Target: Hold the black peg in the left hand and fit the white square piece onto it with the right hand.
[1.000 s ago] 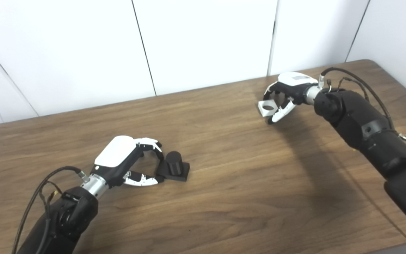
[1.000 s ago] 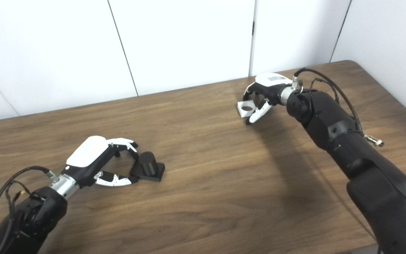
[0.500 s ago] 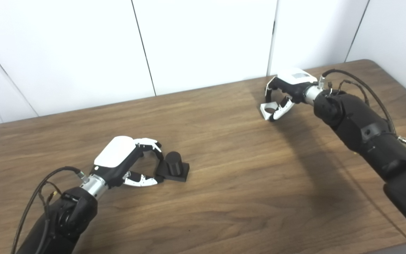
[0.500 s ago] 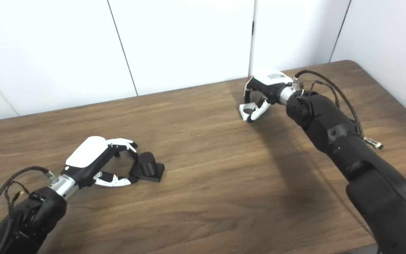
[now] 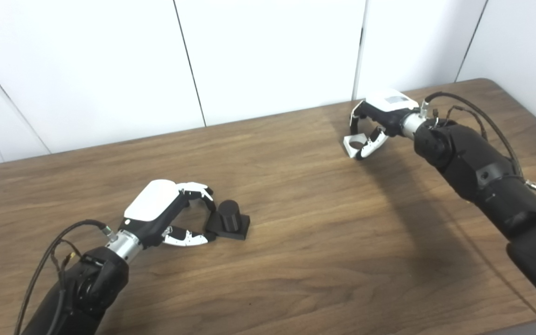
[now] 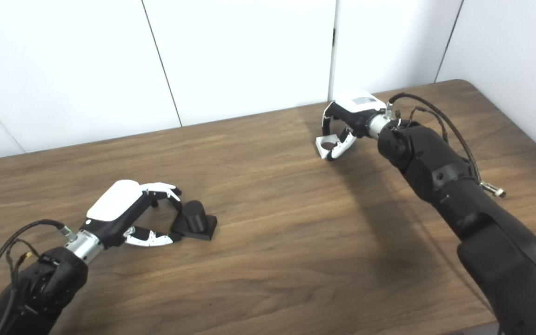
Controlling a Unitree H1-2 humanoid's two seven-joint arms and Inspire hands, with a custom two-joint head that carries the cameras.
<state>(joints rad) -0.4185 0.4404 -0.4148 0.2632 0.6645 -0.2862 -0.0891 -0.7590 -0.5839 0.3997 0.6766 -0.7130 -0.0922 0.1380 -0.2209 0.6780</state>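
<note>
Lowered, right hand (image 5: pixel 376 124) grips white square piece (image 5: pixel 354 144), hole upward; left hand (image 5: pixel 168 211) cups upright black peg (image 5: pixel 229 220).

The right hand (image 6: pixel 345 122) grips the white square piece (image 6: pixel 325 144) at the table (image 6: pixel 272 242); the left hand (image 6: pixel 128 211) touches the black peg (image 6: pixel 195 219).

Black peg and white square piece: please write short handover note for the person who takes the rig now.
Left hand: fingers around the black peg, which stands on the table; grip not confirmed.
Right hand: closed on the white square piece, at the table's far right, low over or on the surface.
Done: both parts reached.
Left: lift the peg, bring the piece over, fit its hole onto the peg.
</note>
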